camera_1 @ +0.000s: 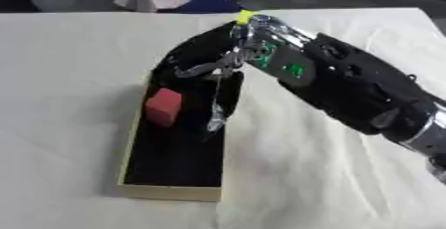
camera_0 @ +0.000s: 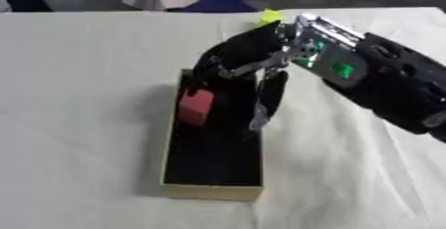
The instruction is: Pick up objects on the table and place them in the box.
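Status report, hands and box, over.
Right hand over box, fingers relaxed. Left hand not in view. Red block in box. Yellow thing behind the arm.

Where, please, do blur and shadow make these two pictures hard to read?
Left eye view: the right hand is smeared, black fingers merging with the box's dark interior; the red block stays legible. Right eye view: the same softness, and a faint shadow falls on the cloth left of the box; the yellow object is mostly hidden.

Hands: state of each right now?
Left hand: not in view.
Right hand: over the box, fingers hanging straight and open, holding nothing; the red block is apart from them, inside the box.
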`<move>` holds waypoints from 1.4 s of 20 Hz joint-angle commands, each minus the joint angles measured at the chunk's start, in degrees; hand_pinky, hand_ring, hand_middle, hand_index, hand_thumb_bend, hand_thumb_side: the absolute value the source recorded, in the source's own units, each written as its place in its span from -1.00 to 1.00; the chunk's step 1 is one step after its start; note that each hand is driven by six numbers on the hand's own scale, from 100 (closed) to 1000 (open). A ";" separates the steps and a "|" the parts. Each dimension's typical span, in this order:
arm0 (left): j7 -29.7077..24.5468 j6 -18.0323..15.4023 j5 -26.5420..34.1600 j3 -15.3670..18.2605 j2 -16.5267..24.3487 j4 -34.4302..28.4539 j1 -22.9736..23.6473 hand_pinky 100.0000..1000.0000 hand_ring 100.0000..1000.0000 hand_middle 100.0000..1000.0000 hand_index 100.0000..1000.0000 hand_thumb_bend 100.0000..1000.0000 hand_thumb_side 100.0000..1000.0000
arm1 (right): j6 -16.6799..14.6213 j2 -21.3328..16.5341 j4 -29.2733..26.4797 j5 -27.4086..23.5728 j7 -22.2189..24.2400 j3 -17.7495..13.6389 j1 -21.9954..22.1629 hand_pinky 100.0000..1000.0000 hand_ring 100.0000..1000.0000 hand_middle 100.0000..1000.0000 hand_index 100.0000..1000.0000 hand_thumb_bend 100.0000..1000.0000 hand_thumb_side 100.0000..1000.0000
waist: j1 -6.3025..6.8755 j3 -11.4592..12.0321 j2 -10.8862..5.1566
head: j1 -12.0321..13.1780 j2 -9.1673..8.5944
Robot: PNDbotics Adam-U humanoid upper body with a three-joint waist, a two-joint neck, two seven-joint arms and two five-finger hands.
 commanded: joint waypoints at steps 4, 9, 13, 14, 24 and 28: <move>0.49 -0.39 -0.18 0.62 1.89 -0.06 -0.05 0.63 0.81 0.85 0.83 -0.34 0.71 | -15.45 -1.54 -1.30 -2.19 15.11 -4.52 -2.03 0.88 0.79 0.71 0.85 0.10 -0.16 | 0.28 -0.03 -0.99 | 0.05 0.27; 0.49 -0.50 -0.24 0.85 1.67 0.05 0.27 0.63 0.81 0.85 0.83 -0.34 0.71 | -10.55 -2.34 -3.98 -4.09 13.81 -12.35 -3.07 0.85 0.77 0.67 0.86 0.21 -0.21 | 0.32 0.12 -0.69 | -0.62 -0.80; 0.49 -0.57 -0.33 1.06 1.42 -0.02 0.39 0.63 0.81 0.85 0.83 -0.35 0.72 | -7.73 -2.18 -2.62 -2.39 10.14 -16.33 -4.00 0.84 0.76 0.65 0.83 0.20 -0.27 | 0.30 0.65 -0.18 | -1.48 -1.62; 0.49 -0.56 -0.34 1.08 1.35 -0.03 0.39 0.63 0.81 0.85 0.83 -0.35 0.72 | -7.26 -2.00 -1.73 -1.26 9.01 -17.28 -4.29 0.84 0.76 0.65 0.83 0.20 -0.28 | 0.28 0.79 -0.05 | -1.70 -1.80; 0.49 -0.62 -0.37 1.23 0.94 -0.07 0.45 0.63 0.80 0.85 0.82 -0.36 0.72 | -12.87 2.10 17.82 12.63 -0.18 -22.54 -10.00 0.82 0.78 0.67 0.86 0.04 -0.25 | 0.43 1.88 0.92 | -3.01 -2.93; 0.49 -0.63 -0.46 1.27 0.86 -0.10 0.50 0.63 0.80 0.85 0.82 -0.36 0.72 | -13.72 3.99 24.45 19.18 -2.51 -24.60 -12.23 0.82 0.79 0.69 0.88 0.05 -0.23 | 0.69 1.99 1.18 | -3.14 -3.56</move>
